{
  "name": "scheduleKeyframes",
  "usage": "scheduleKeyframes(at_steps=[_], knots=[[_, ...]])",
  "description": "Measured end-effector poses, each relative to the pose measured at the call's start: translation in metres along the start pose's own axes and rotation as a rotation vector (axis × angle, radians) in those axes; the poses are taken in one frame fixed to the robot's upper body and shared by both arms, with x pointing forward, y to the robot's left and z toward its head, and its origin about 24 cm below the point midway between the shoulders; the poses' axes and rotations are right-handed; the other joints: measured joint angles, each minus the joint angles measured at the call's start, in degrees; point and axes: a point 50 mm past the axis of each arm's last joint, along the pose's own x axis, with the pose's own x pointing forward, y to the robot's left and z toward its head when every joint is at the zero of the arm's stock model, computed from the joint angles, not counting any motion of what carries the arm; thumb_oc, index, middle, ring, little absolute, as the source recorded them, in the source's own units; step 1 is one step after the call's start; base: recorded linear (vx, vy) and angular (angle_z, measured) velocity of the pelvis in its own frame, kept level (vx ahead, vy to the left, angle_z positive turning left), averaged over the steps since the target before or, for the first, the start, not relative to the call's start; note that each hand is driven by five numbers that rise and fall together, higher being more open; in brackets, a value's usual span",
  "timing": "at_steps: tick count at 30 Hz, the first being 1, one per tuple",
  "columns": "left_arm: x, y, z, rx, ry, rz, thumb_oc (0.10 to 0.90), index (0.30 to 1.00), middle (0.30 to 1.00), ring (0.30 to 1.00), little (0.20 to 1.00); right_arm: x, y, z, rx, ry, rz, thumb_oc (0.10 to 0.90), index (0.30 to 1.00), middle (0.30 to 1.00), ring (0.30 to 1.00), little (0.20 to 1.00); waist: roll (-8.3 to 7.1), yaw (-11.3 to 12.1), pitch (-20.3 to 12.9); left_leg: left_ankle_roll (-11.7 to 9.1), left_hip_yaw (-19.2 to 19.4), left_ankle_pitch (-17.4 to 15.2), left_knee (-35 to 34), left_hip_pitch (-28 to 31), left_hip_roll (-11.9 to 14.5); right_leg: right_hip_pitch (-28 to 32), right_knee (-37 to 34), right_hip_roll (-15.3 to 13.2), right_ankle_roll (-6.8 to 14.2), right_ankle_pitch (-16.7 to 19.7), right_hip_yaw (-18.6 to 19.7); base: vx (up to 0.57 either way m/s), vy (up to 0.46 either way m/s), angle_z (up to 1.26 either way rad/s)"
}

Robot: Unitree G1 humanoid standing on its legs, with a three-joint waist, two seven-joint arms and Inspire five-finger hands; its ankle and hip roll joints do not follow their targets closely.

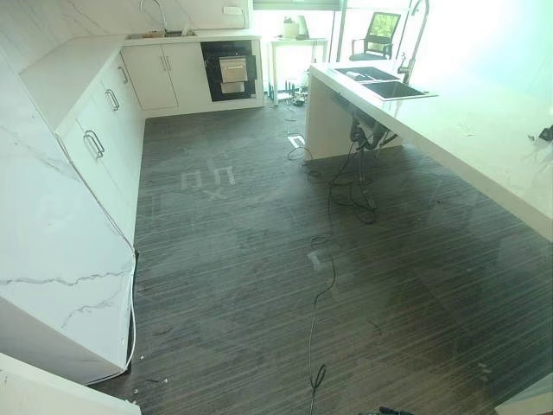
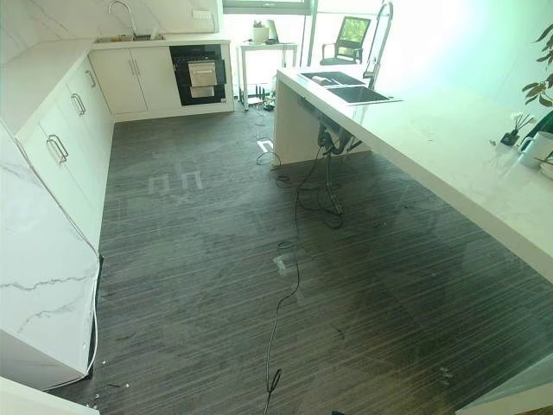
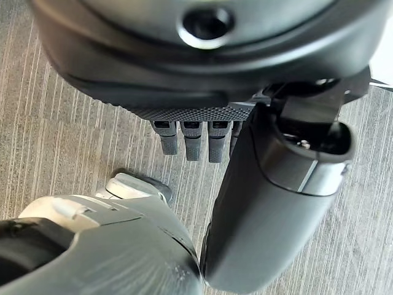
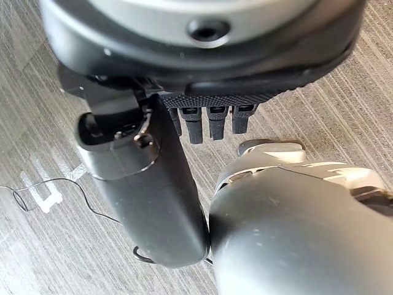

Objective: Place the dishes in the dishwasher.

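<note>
A dark wood-grain floor [image 1: 242,285] spreads out below and ahead of both robot hands. Several white tape marks lie on it, and a thin black lead trails across it.

Ahead of the right robot hand and off to its outer side stands a long white bench [image 2: 449,164]. Its long axis runs away from the robot towards the far wall. Ahead of the left robot hand and to its outer side, a white marbled worktop over white cabinets [image 1: 95,147] runs the same way, then turns along the far wall.

One dark dishwasher [image 1: 229,69] is built into that far run of cabinets, well away from both robot hands. It has a beige towel on its front, which faces back across the room towards the robot. Its door is shut.

At the far end of the bench are two sink basins [image 2: 346,86], side by side, with one tall arched tap [image 2: 380,35] beside them. A second tap [image 1: 154,13] rises from the far worktop. Beyond the bench are one dark chair [image 2: 350,39] and one small white table [image 2: 263,52].

One white cup [image 2: 540,145] stands upright on the bench, far out beyond the right robot hand. One small dark holder of sticks [image 2: 511,136] stands just beside it.

The left robot hand [image 3: 202,114] hangs above the floor, its fingers [image 3: 191,138] straight, relaxed and holding nothing. The right robot hand [image 4: 215,101] hangs the same way, its fingers [image 4: 215,126] loose and empty.
</note>
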Motion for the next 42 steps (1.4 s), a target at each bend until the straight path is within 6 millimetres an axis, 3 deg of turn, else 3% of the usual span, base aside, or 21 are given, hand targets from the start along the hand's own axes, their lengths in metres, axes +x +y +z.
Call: scheduleKeyframes(at_steps=[24,26,29,30,32,34,35,36,37,38,40,41,42], knots=[[0.000,-0.004,0.007,-0.001,-0.038,-0.008,0.800,0.900,0.900,0.900,0.900,0.000,0.005,0.009,0.007,-0.098,0.023,0.800,0.900,0.900,0.900,0.900,0.65,-0.13,-0.02,-0.60,-1.39,0.33,-0.01,-0.18,-0.18,0.49,-0.06,-0.11,-0.21,-0.16,-1.39,0.01,-0.022,0.02],[0.000,-0.007,0.012,-0.045,-0.070,-0.022,0.800,0.900,0.900,0.900,0.900,-0.001,0.010,0.018,0.003,-0.152,0.042,0.800,0.900,0.900,0.900,0.900,0.88,-0.17,0.08,-0.68,-1.49,0.39,-0.01,-0.13,-0.11,0.46,0.19,0.00,-0.36,-0.36,-1.43,0.03,-0.080,0.02],[-0.011,-0.026,0.053,-0.169,-0.274,-0.158,0.800,0.900,0.900,0.900,0.900,-0.013,0.027,0.057,-0.084,-0.365,0.095,0.800,0.900,0.900,0.900,0.900,0.82,-0.01,0.47,-0.83,-1.68,1.65,-1.14,-0.09,-0.08,-0.17,0.67,0.04,-0.66,-0.52,-1.54,0.01,-0.111,0.03],[-0.017,-0.032,0.064,-0.174,-0.342,-0.202,0.800,0.900,0.900,0.900,0.900,-0.021,0.035,0.070,-0.109,-0.437,0.117,0.800,0.900,0.900,0.900,0.900,0.71,0.00,0.62,-0.62,-1.95,2.28,-1.65,-0.02,-0.14,-0.25,0.70,0.09,-0.71,-0.49,-1.57,0.01,-0.112,0.09],[-0.044,-0.049,0.100,-0.212,-0.577,-0.354,0.800,0.900,0.900,0.900,0.900,-0.059,0.059,0.109,-0.154,-0.727,0.205,0.800,0.900,0.900,0.900,0.900,0.15,-0.20,2.00,-1.33,-2.24,3.78,-3.86,0.82,0.00,-0.74,0.64,0.41,-0.97,-0.93,-1.47,0.08,-0.182,0.03],[-0.049,-0.047,0.106,-0.234,-0.632,-0.367,0.800,0.900,0.900,0.900,0.900,-0.069,0.061,0.120,-0.213,-0.795,0.198,0.800,0.900,0.900,0.900,0.900,-0.33,-0.13,2.38,-2.16,-2.08,4.44,-4.81,1.47,0.02,-1.55,2.28,0.78,-1.56,-2.29,-1.16,0.06,-0.206,-0.10],[-0.054,-0.041,0.109,-0.246,-0.672,-0.366,0.800,0.900,0.900,0.900,0.900,-0.076,0.062,0.125,-0.254,-0.829,0.204,0.800,0.900,0.900,0.900,0.900,-1.07,0.47,3.86,-3.84,-1.32,5.08,-4.49,2.37,0.09,-2.35,4.60,1.32,-2.52,-3.99,0.13,0.00,-0.149,-0.16],[-0.062,-0.036,0.118,-0.246,-0.737,-0.366,0.800,0.900,0.900,0.900,0.900,-0.080,0.065,0.129,-0.268,-0.856,0.223,0.800,0.900,0.900,0.900,0.900,-3.26,0.70,6.19,-4.95,0.21,5.56,0.39,0.39,-0.42,-3.46,6.70,1.26,-3.87,-5.77,0.32,0.00,-0.082,0.17],[-0.064,-0.034,0.128,-0.239,-0.773,-0.359,0.800,0.900,0.900,0.900,0.900,-0.080,0.062,0.131,-0.271,-0.869,0.221,0.800,0.900,0.900,0.900,0.900,-5.08,0.22,8.38,-6.97,1.58,7.25,11.87,-6.22,0.17,-3.88,7.66,0.58,-6.92,-4.64,0.76,0.01,-0.038,0.18],[-0.061,-0.034,0.126,-0.238,-0.759,-0.351,0.800,0.900,0.900,0.900,0.900,-0.077,0.055,0.129,-0.281,-0.841,0.199,0.800,0.900,0.900,0.900,0.900,-5.47,1.37,9.46,-6.54,2.69,10.05,21.40,-11.89,2.04,-3.97,7.19,0.75,-7.64,-3.85,0.36,0.00,0.000,0.21],[-0.057,-0.030,0.114,-0.230,-0.721,-0.334,0.800,0.900,0.900,0.900,0.900,-0.072,0.048,0.122,-0.281,-0.807,0.183,0.800,0.900,0.900,0.900,0.900,-4.28,1.14,9.90,-6.09,3.12,7.91,21.42,-12.13,3.98,-3.05,5.64,2.28,-8.09,-2.91,-0.28,0.42,0.175,0.03],[-0.058,-0.034,0.109,-0.225,-0.717,-0.331,0.800,0.900,0.900,0.900,0.900,-0.072,0.045,0.121,-0.288,-0.801,0.176,0.800,0.900,0.900,0.900,0.900,-3.02,0.30,10.80,-6.95,5.35,4.23,15.12,-10.79,6.32,-1.87,2.21,5.20,-5.59,-2.11,0.54,0.59,0.293,0.24],[-0.068,-0.051,0.106,-0.202,-0.745,-0.399,0.800,0.900,0.900,0.900,0.900,-0.079,0.039,0.128,-0.302,-0.828,0.167,0.800,0.900,0.900,0.900,0.900,1.61,0.29,11.81,-6.17,6.18,2.92,4.45,-10.55,9.90,-2.18,2.69,6.32,1.78,-3.94,-3.01,0.39,0.262,0.29]])
